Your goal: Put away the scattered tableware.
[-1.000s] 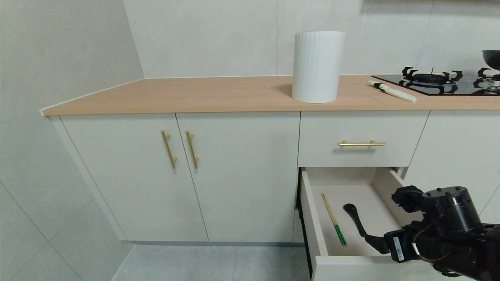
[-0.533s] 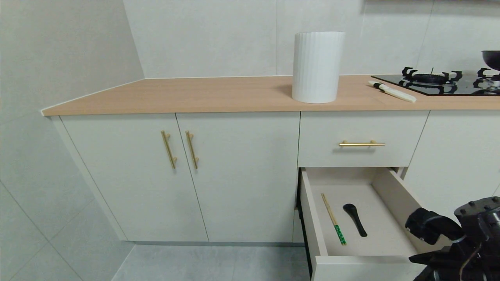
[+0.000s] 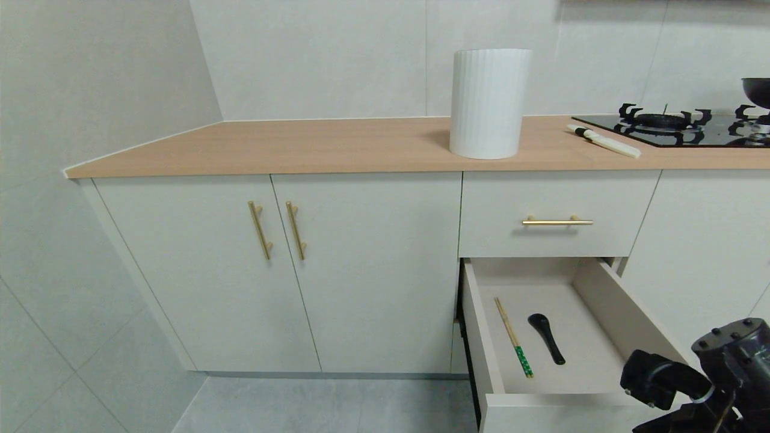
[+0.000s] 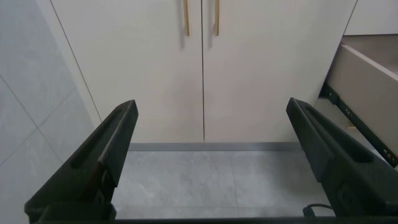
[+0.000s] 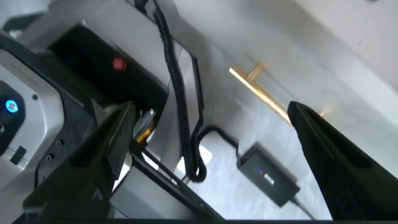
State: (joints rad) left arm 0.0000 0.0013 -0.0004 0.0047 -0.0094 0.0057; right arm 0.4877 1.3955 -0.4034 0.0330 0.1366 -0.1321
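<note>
- Currently the lower drawer [image 3: 481,328] stands pulled out, under a shut drawer [image 3: 556,198] with a gold handle.
- Chopsticks [image 3: 514,338] lie on the drawer floor near its left wall, with their green ends toward the front.
- A black spoon [image 3: 546,338] lies just to their right, not touching them, with its bowl toward the back.
- On the counter [image 3: 301,147] a pale utensil [image 3: 603,141] with a dark band lies between the white canister [image 3: 488,103] and the hob [image 3: 680,129], close to the hob's edge.
- The left gripper [image 4: 211,107] has its jaws spread wide with nothing between them. It hangs low before the double doors [image 4: 261,68], above the grey floor [image 4: 205,180].
- The right gripper [image 5: 211,115] is likewise wide apart and empty, with a black cable [image 5: 180,106] and an adapter [image 5: 267,177] beyond it.
- From the head view, the right arm [image 3: 704,385] sits at the drawer's front right corner.
</note>
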